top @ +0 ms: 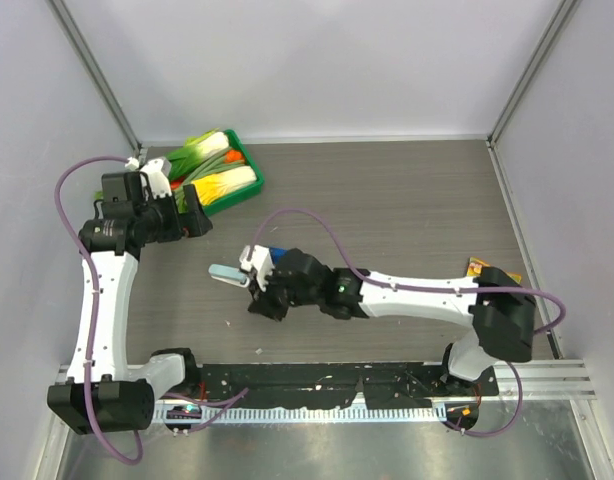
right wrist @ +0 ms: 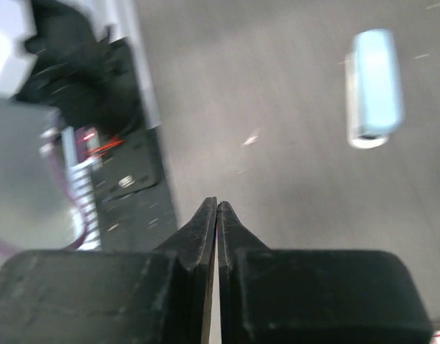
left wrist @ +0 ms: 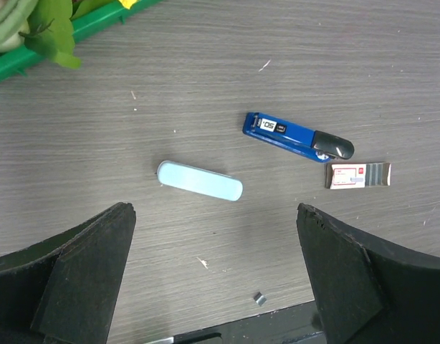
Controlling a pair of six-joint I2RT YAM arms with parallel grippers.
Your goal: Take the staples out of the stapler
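Right wrist view is badly blurred. Past the right hand (right wrist: 217, 208), the stapler (right wrist: 374, 86) shows only as a pale blue smear at upper right on the grey worktop (right wrist: 277, 143), w/ no detail readable. In the top external view the right arm lies across the middle. The dark blue tool (top: 277, 254) shows there only as a small patch by that arm's wrist, and the red-and-white box isn't visible. Left wrist view gives both in full: the dark blue tool has a black tip & a white label, and the red-and-white box (left wrist: 357, 175) lies just beside that tip, not touching it. A yellow packet (top: 481, 267) is partly covered by the right arm nr its base; its print is too small to read.

The stapler lies flat on bare worktop nr the centre, left of the dark blue tool, touching nothing. A tiny metal bit (left wrist: 259, 299) lies nearer the arms' bases. A green tray (top: 249, 165) w/ vegetables (top: 222, 183) sits at the far left, well apart from the stapler.

Right hand: fingers pressed together w/ nothing between them, near the stapler but off it. Left hand (left wrist: 213, 211): fingers (left wrist: 84, 272) spread wide & empty, held nr the tray, its camera looking down on the stapler.
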